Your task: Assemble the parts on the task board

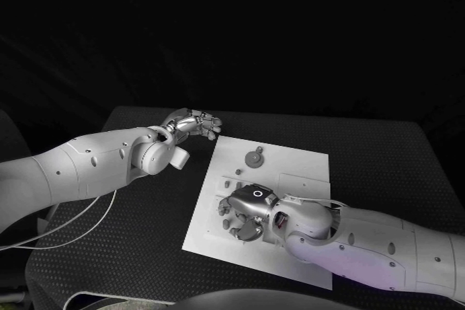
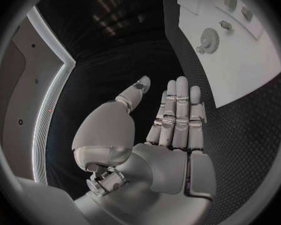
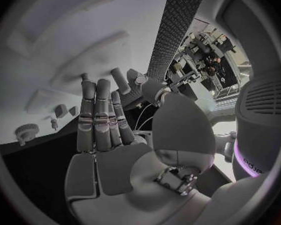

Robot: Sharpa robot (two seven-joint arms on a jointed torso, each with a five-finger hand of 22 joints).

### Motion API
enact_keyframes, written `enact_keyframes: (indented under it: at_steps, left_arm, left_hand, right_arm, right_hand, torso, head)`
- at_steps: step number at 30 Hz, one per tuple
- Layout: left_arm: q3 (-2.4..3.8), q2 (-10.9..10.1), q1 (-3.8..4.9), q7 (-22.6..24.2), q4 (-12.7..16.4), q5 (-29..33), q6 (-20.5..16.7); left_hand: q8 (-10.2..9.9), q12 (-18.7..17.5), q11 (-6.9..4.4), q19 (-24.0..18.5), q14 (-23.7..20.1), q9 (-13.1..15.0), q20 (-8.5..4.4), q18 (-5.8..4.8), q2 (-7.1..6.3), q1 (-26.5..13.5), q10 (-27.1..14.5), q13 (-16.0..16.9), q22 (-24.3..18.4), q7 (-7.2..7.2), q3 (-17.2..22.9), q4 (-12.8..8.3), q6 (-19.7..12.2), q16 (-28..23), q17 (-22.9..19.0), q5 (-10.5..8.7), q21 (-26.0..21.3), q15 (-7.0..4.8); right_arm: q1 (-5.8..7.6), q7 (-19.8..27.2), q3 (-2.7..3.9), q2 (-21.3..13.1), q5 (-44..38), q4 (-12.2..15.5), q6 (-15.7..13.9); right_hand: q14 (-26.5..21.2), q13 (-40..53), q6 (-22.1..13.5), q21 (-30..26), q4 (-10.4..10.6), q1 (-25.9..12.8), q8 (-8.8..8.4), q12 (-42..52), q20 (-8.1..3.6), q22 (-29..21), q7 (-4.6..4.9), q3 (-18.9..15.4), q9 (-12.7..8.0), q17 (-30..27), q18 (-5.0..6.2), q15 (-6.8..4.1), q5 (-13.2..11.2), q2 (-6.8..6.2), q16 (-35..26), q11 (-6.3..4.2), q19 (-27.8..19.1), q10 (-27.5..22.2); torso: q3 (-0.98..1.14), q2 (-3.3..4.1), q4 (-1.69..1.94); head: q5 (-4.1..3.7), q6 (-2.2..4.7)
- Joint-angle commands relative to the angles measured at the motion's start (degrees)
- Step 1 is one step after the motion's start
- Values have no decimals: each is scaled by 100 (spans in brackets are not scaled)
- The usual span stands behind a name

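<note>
The white task board (image 1: 291, 172) lies in the middle of the black table. A round grey gear (image 1: 255, 159) sits near its far edge, with small grey parts (image 1: 237, 172) a little nearer to me. My right hand (image 1: 247, 212) is over the board's near left part, fingers stretched out and holding nothing; it hides what lies beneath. In the right wrist view the gear (image 3: 27, 131) and small parts (image 3: 60, 110) lie off to the hand's left. My left hand (image 1: 194, 124) hovers just off the board's far left corner. Its fingers (image 2: 178, 115) are straight and apart, empty, with the gear (image 2: 208, 39) beyond.
Black textured table (image 1: 116, 243) surrounds the board on every side. A thin white cable (image 1: 87, 226) hangs from my left arm over the table's left part. The board's right half (image 1: 310, 189) shows only low raised features around my right arm.
</note>
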Motion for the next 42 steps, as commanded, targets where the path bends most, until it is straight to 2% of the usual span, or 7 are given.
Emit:
enact_keyframes:
  at_steps: [1,10,16,20,30,33,42]
  left_arm:
    - [4,-7,8,28,8,30,80]
    - [4,-13,8,30,2,30,85]
    - [4,-4,7,34,-19,30,80]
    - [3,-7,7,36,-42,30,73]
    - [1,30,4,39,-146,30,66]
    - [-1,68,3,39,-183,30,77]
    - [-5,123,-4,37,-268,50,98]
  left_hand:
    - [16,19,-2,35,26,-8,13,7,-35,-28,-51,1,8,-6,-12,28,-53,-35,6,-36,-35,12]
    - [16,19,-2,35,27,-9,13,8,-36,-26,-51,1,11,-5,-10,28,-55,-38,10,-37,-38,11]
    - [16,19,-2,36,28,-9,13,8,-36,-26,-50,1,12,-5,-9,29,-56,-39,13,-37,-39,12]
    - [17,20,-2,37,29,-9,14,8,-37,-28,-50,1,14,-4,-9,30,-56,-40,14,-38,-40,12]
    - [19,22,-3,38,29,-9,14,7,-41,-33,-47,2,17,-4,-11,33,-54,-44,19,-40,-42,12]
    - [20,22,-3,39,29,-9,15,7,-41,-37,-46,2,19,-5,-13,36,-54,-45,21,-41,-43,13]
    - [23,23,-4,40,28,-8,16,6,-35,-52,-45,3,25,-5,-15,48,-52,-52,27,-41,-46,14]
  right_arm:
    - [-3,-32,-8,-65,64,13,-123]
    - [93,159,55,-296,357,285,-488]
    - [116,730,422,-627,1564,375,-714]
    - [245,997,647,-1045,2625,402,-508]
    - [627,163,647,-2006,4547,454,656]
    - [639,-350,645,-2173,4911,461,1168]
    - [640,-1210,507,-2542,5037,705,1846]
  right_hand:
    - [15,-100,-52,39,2,-14,-16,-13,1,117,26,-84,-6,26,-4,92,-11,-70,-15,52,-35,-184]
    - [39,-229,-77,73,20,11,7,67,-4,115,29,-160,-5,87,-4,118,-47,-86,18,78,-13,-273]
    - [259,-292,-178,253,201,24,3,310,-102,133,-124,-164,-19,253,-4,34,-128,-49,186,-5,217,-34]
    - [362,-325,-169,577,255,52,68,582,-249,161,42,-316,1,502,-4,-75,-76,67,476,-114,391,177]
    - [-130,533,117,1116,404,-409,323,2126,-189,146,43,-838,170,503,-5,-306,-187,422,1097,-395,-64,610]
    - [-143,2530,228,2060,613,-722,410,4471,-414,137,-127,-965,418,604,-4,-493,-293,561,2227,-546,-8,-360]
    - [-81,3916,405,2991,812,-1389,401,6308,-615,146,-209,-1109,555,633,-4,-628,-330,745,3938,-701,70,-232]
  torso:
    - [2,-1,-1]
    - [9,2,-1]
    - [9,-3,-7]
    - [24,-3,-15]
    - [55,-44,-67]
    - [75,-61,-91]
    - [125,-112,-135]
  head:
    - [-5,6]
    - [-40,41]
    - [-88,98]
    - [-129,132]
    - [-265,147]
    - [-290,133]
    - [-356,76]
